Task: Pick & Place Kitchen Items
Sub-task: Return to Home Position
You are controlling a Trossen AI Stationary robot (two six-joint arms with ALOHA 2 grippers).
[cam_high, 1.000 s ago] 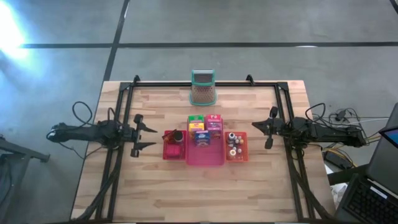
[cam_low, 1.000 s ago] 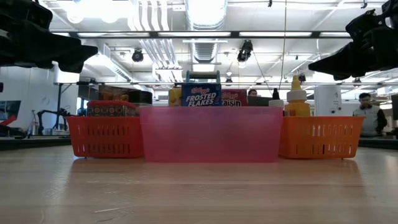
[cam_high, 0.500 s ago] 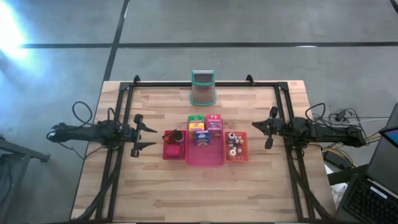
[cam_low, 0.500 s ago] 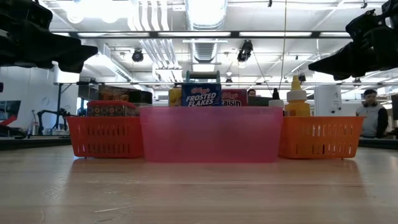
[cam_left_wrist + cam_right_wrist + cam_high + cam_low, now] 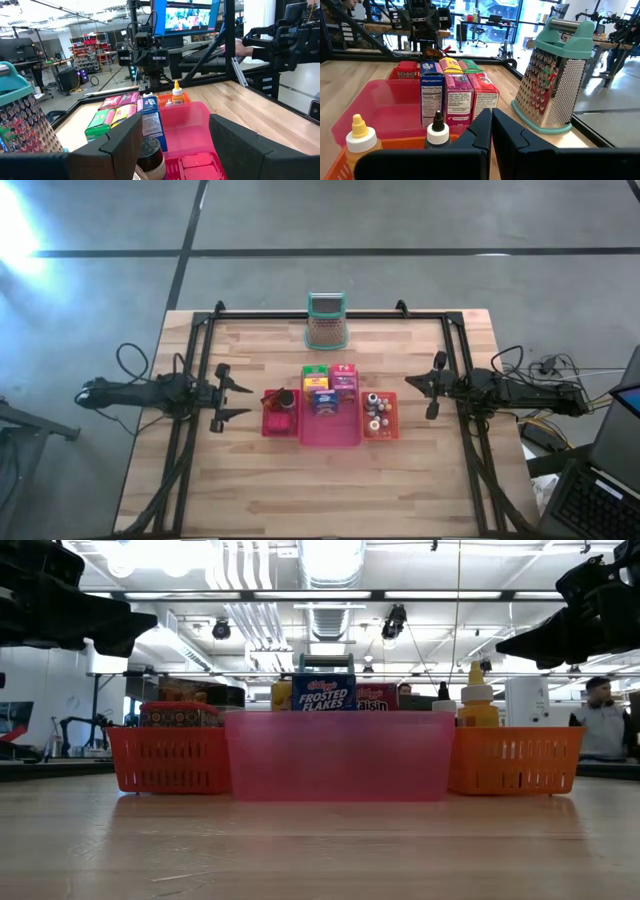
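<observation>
Kitchen items [image 5: 330, 388]: small colourful boxes [image 5: 459, 102], tiny capped bottles [image 5: 437, 132], filling bins [image 5: 335, 755].

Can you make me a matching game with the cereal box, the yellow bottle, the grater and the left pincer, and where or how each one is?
1 Frosted Flakes box
2 yellow bottle
3 grater
4 left pincer

a open
b in the orange bin
c in the pink bin
d alone near the table's far edge

Pairs: 1-c, 2-b, 3-d, 4-a
</observation>
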